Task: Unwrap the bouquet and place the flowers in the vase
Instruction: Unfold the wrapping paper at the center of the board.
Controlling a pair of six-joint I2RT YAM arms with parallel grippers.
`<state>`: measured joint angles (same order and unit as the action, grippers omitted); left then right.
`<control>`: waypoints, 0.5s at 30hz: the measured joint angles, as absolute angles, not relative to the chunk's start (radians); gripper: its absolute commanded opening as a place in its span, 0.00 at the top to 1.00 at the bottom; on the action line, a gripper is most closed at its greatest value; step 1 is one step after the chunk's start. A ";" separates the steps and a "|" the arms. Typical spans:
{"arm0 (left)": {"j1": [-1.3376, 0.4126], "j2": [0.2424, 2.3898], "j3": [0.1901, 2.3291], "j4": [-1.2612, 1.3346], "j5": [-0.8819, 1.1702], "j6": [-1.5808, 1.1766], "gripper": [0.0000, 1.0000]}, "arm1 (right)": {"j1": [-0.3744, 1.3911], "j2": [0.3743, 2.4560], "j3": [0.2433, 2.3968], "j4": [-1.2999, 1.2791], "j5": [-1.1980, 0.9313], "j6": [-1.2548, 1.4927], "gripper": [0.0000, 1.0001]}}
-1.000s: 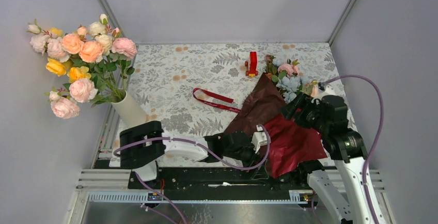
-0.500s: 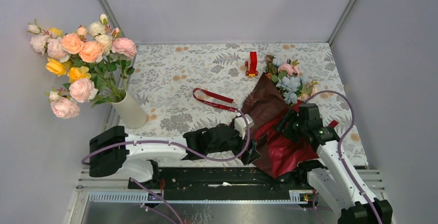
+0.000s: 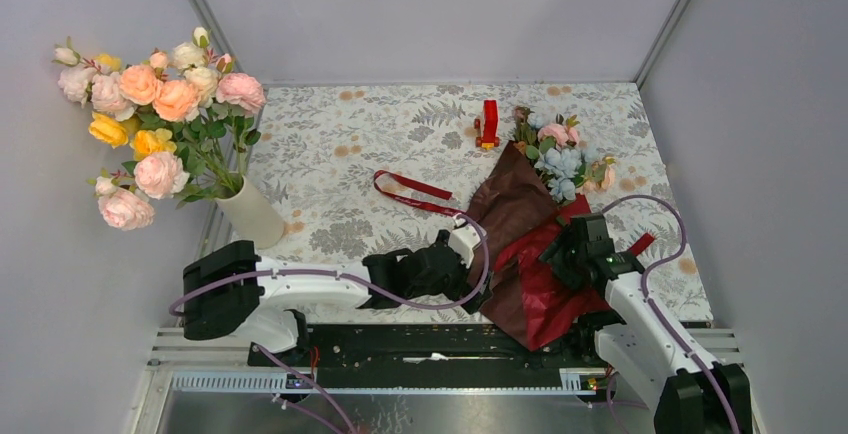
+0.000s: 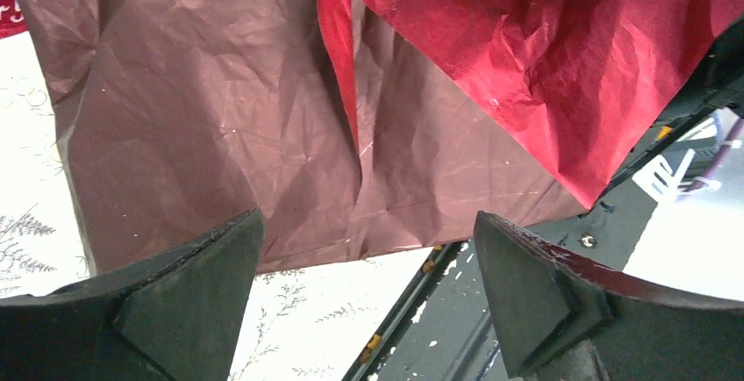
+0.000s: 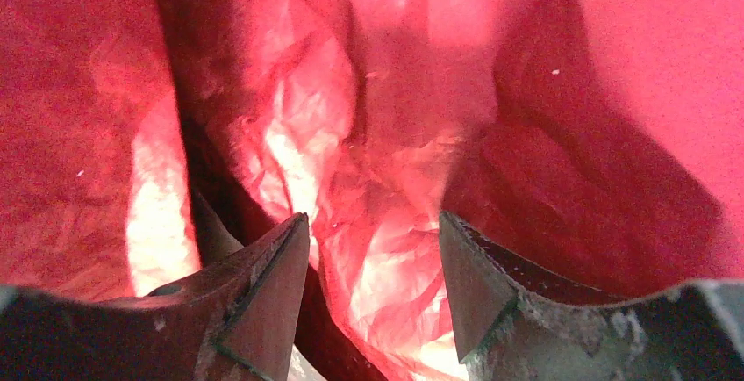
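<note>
Red paper (image 5: 377, 170) between right gripper's (image 5: 373, 223) half-closed fingers (image 5: 263, 302), grip unclear; left gripper (image 4: 367, 219) wide open

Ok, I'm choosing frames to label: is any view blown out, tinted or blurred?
Top external: evenly lit, sharp. Left wrist: wrapping paper crisp, tablecloth at lower left washed out. Right wrist: paper glows red with blown-out patches, fingers in shadow.
</note>
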<state>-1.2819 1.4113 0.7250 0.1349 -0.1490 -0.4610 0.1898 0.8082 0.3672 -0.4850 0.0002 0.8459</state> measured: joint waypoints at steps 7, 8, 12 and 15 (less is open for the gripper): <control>-1.282 1.461 0.781 0.105 -0.192 -0.448 0.01 | 0.190 0.854 0.359 -0.458 0.062 0.895 0.36; -1.282 1.472 0.794 0.105 -0.197 -0.447 0.01 | 0.190 0.858 0.359 -0.455 0.064 0.898 0.36; -1.282 1.519 0.849 0.097 -0.226 -0.444 0.01 | 0.190 0.863 0.359 -0.449 0.070 0.900 0.35; -1.282 1.559 0.904 0.072 -0.253 -0.443 0.01 | 0.190 0.856 0.359 -0.448 0.071 0.903 0.35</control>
<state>-1.2819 1.5593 0.9039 0.0715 -0.2531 -0.4435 0.1898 0.8558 0.3592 -0.4480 0.0708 0.9031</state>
